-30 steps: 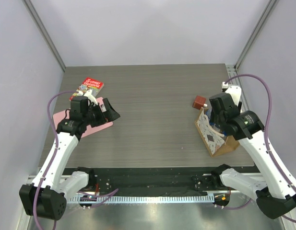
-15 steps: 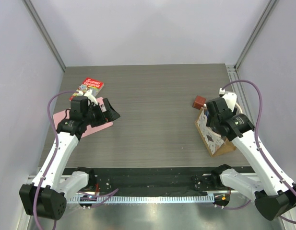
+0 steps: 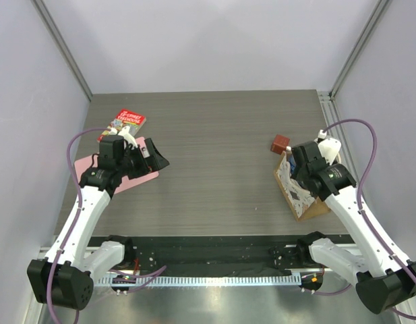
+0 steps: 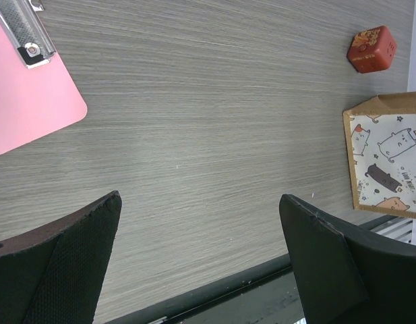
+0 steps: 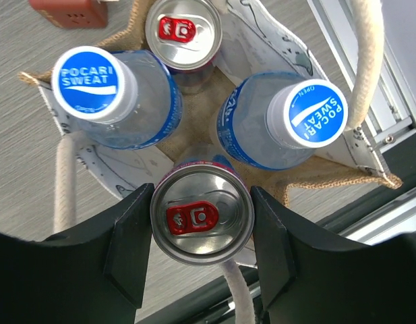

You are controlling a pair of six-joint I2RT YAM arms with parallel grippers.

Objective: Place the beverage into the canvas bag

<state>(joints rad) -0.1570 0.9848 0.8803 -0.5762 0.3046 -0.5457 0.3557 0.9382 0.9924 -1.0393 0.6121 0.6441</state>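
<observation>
So, right gripper point(image 5: 202, 236) pinches the can point(image 5: 201, 214) upright (lid up, axis vertical).

Bag point(image 4: 390, 162) was tan, panel white with cat drawings; bottles point(image 5: 94, 82) blue-capped; each can point(image 5: 201, 212) silver-topped, red tab; clipboard point(image 4: 25, 101) pink; desk point(image 3: 214, 148) grey.
</observation>
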